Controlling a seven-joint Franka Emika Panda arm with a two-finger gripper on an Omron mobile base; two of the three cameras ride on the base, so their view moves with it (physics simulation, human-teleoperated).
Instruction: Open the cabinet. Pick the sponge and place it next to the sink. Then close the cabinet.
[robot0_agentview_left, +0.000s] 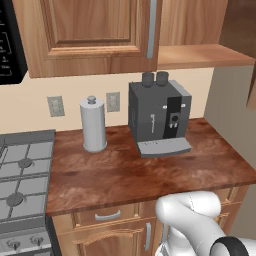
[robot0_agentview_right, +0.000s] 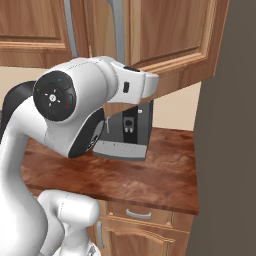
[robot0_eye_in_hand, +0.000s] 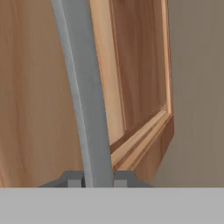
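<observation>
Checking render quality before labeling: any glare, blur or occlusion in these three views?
Left base view: flat even light, soft resolution, no glare on the coffee machine. Right base view: the arm blocks much of the cabinet. Hand view: the handle sits very close between the gripper tips, edges soft.

readable text: none
microwave (robot0_agentview_left: 9, 45): small white marks on its dark panel, too blurred to read
coffee machine (robot0_agentview_left: 159, 117): a pale mark on its front and a small control panel, no letters legible
wall outlets (robot0_agentview_left: 56, 106): plain, no lettering
arm joint cap (robot0_agentview_right: 53, 97): small coloured dots and pale marks, not legible as text
cabinet (robot0_agentview_left: 90, 35): bare wood, no label
</observation>
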